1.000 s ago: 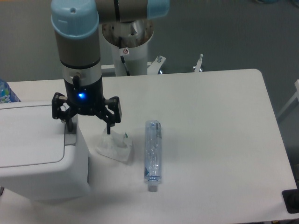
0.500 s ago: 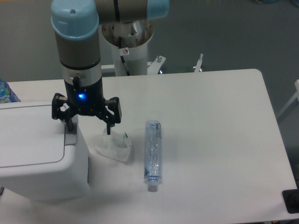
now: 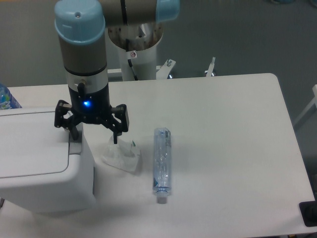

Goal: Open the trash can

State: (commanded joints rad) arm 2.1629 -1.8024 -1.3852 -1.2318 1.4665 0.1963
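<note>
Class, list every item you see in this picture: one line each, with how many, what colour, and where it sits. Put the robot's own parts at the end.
trash can: one, white, lid shut, at the table's left edge
grey push button: one, on the trash can's right side, under one finger
crumpled wrapper: one, white, on the table just right of the trash can
plastic bottle: one, clear, lying on its side at mid-table
second bottle: one, bluish, partly visible at the left edge behind the trash can
table: one, white
arm: one, grey with light blue caps, above the trash can's right side
gripper: one, black, fingers spread
</note>
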